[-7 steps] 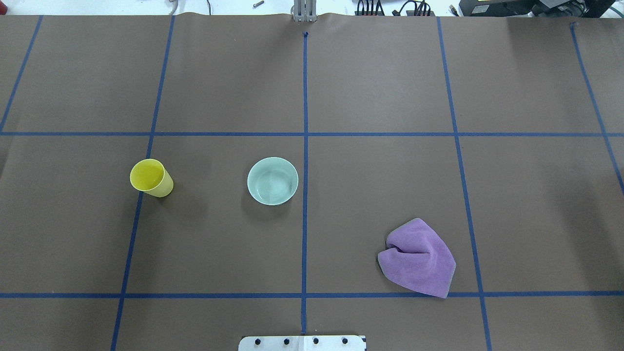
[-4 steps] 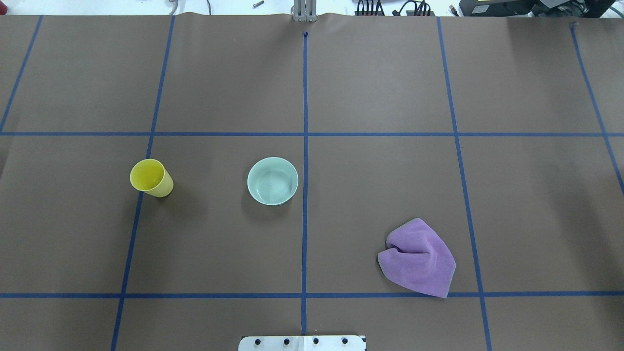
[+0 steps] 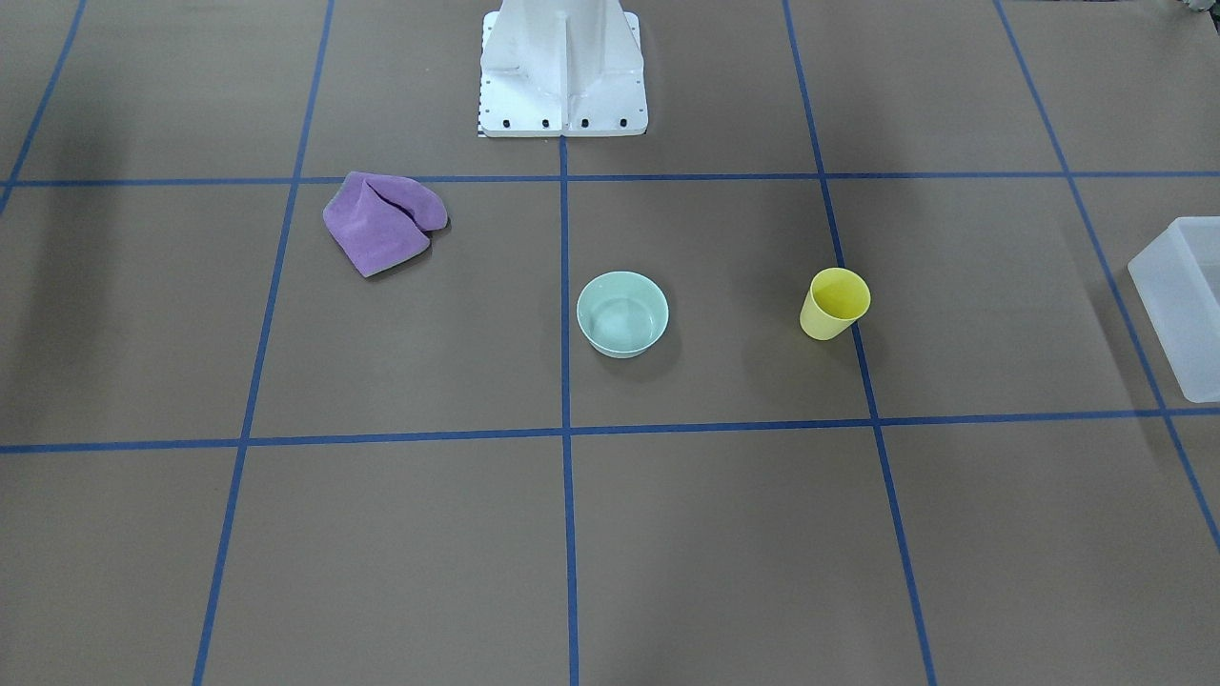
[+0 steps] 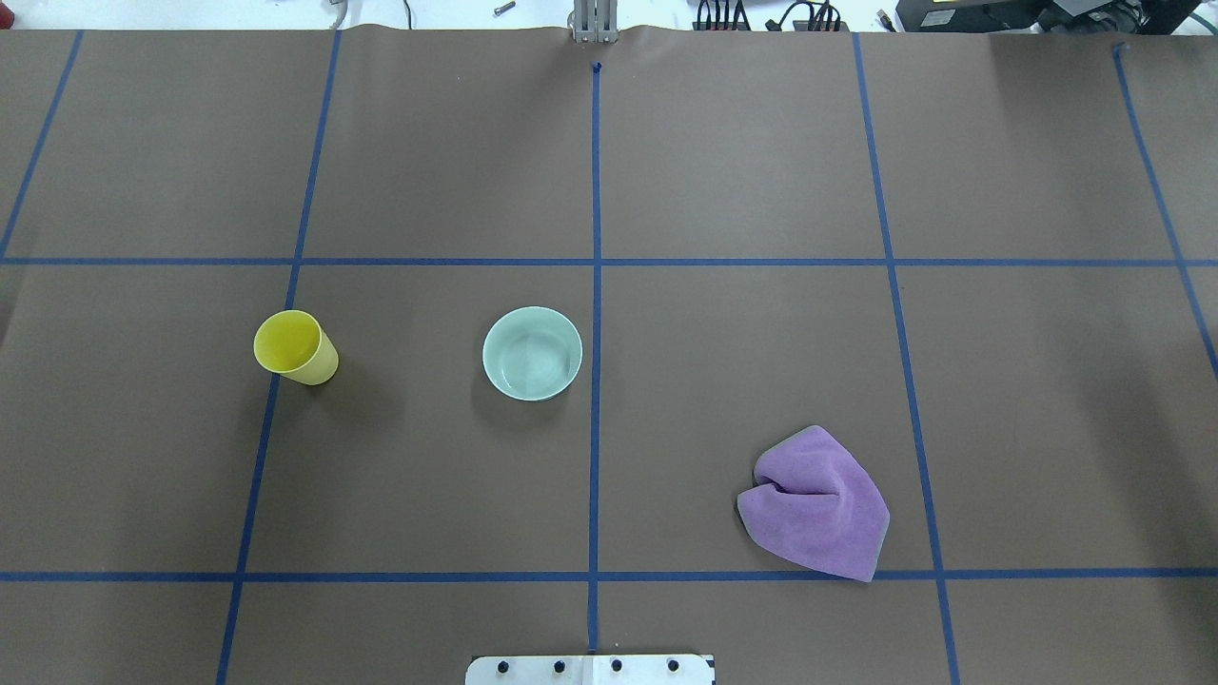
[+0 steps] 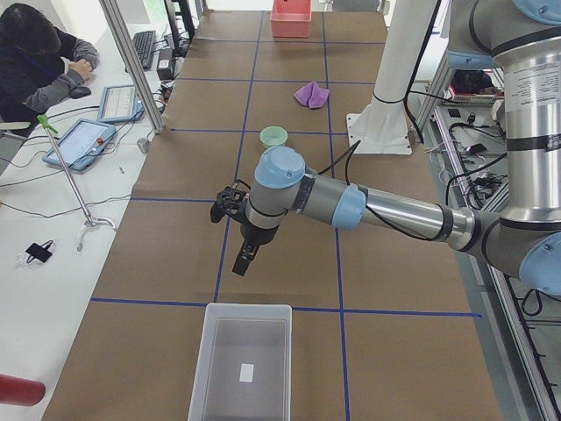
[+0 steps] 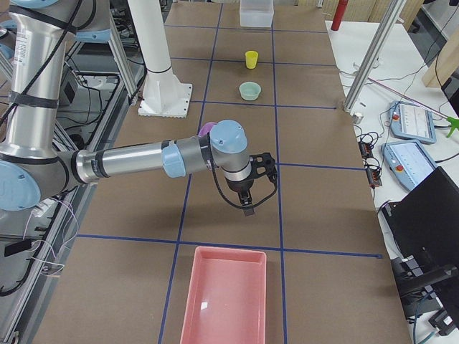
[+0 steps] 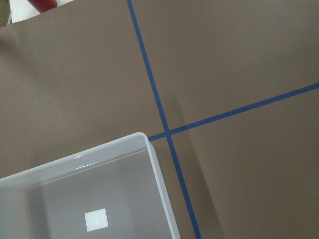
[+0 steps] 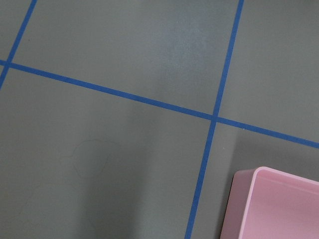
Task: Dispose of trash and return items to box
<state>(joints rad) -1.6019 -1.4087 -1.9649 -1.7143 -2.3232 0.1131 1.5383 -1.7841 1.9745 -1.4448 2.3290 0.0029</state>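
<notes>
Left tool (image 5: 248, 260), right tool (image 6: 248, 207), both downward

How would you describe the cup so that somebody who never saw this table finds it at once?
From the white robot base, go toward the robot's left, past the pale green bowl. The cup stands upright at a blue tape line, between bowl and box. It alone is yellow, and narrower than the bowl.

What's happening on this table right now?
Nothing is being handled yet. The yellow cup, green bowl and purple cloth sit apart mid-table, away from both tools. The left tool hangs near the box, the right tool near the pink tray; both containers look empty. Whether the tools are open, I cannot tell.
</notes>
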